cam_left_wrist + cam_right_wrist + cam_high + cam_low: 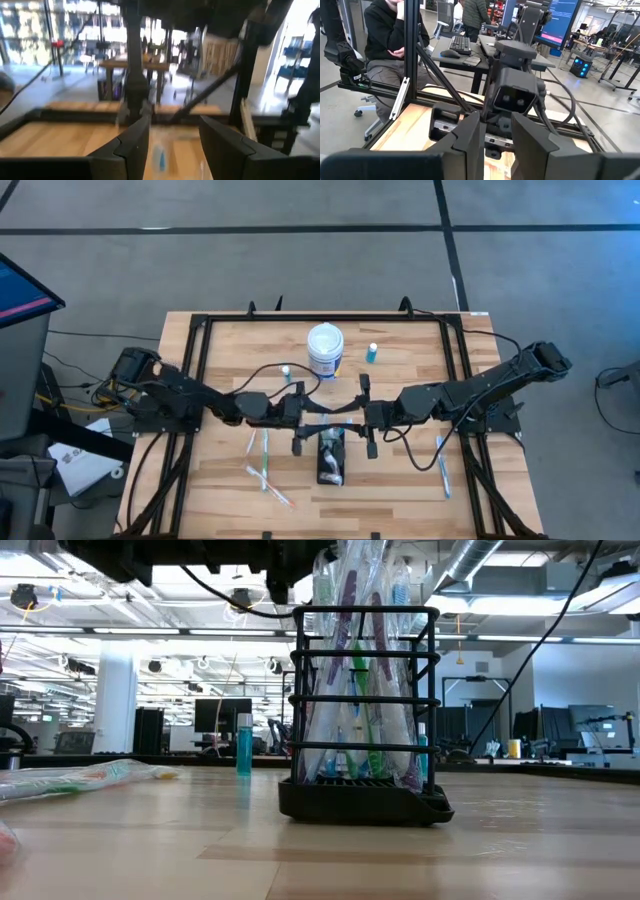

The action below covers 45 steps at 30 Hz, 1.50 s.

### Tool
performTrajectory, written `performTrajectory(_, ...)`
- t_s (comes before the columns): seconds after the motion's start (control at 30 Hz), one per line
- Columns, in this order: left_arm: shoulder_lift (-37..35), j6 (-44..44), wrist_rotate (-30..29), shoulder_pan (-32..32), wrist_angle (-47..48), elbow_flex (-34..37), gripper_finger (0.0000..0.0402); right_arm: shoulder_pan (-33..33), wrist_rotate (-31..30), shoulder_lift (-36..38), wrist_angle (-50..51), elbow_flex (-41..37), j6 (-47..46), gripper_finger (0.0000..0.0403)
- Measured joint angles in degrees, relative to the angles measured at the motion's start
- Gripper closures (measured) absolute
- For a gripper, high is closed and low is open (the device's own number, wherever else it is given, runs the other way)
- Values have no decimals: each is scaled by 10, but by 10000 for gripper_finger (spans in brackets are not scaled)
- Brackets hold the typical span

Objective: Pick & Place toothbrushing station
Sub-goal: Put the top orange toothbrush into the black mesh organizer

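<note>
Both grippers hang over the middle of the table, facing each other: the left gripper (298, 420) and the right gripper (370, 418) sit just to either side of the holder's far end, above it. In the left wrist view its fingers (131, 145) stand parted with a clear gap and nothing between them; in the right wrist view the right fingers (467, 135) are likewise apart and hold nothing, with the left arm's wrist and camera facing them close ahead. The holder (331, 457) stands upright on the table near its front edge, about midway across. In the low view the holder (362, 720) shows as a black wire rack on a dark base, filled with wrapped toothbrushes (350, 660) standing on end. Left of it, loose wrapped toothbrushes (262, 465) lie on the wood, and another brush (441, 465) lies to the right, under the right arm. Farther back stand a white tub (325, 350) with a blue label, a small blue bottle (372, 353) to its right and a smaller bottle (286, 370) to its left. The table (220, 350) is light wood inside a black frame. Beyond it, in the right wrist view, a person (387, 45) in dark clothes sits on a chair.
</note>
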<state>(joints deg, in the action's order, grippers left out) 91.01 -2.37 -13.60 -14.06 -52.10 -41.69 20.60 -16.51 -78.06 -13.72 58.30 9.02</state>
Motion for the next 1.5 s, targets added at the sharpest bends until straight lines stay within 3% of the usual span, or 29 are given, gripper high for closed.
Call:
performTrajectory(0.27, -102, -59, -4, -6, 228, 0, 249, 0, 0, 0, 0, 0, 0, 301)
performTrajectory(0.53, -170, -178, -15, -19, 419, 2, 268, 0, 0, 0, 0, 0, 0, 301)
performTrajectory(0.8, -225, -240, -55, -47, 542, 3, 289, 0, 0, 0, 0, 0, 0, 301)
performTrajectory(1.1, -243, -382, -55, -54, 734, 3, 293, 0, 0, 0, 0, 0, 0, 301)
performTrajectory(1.5, -242, -543, -60, -33, 888, 19, 281, 0, 0, 0, 0, 0, 0, 301)
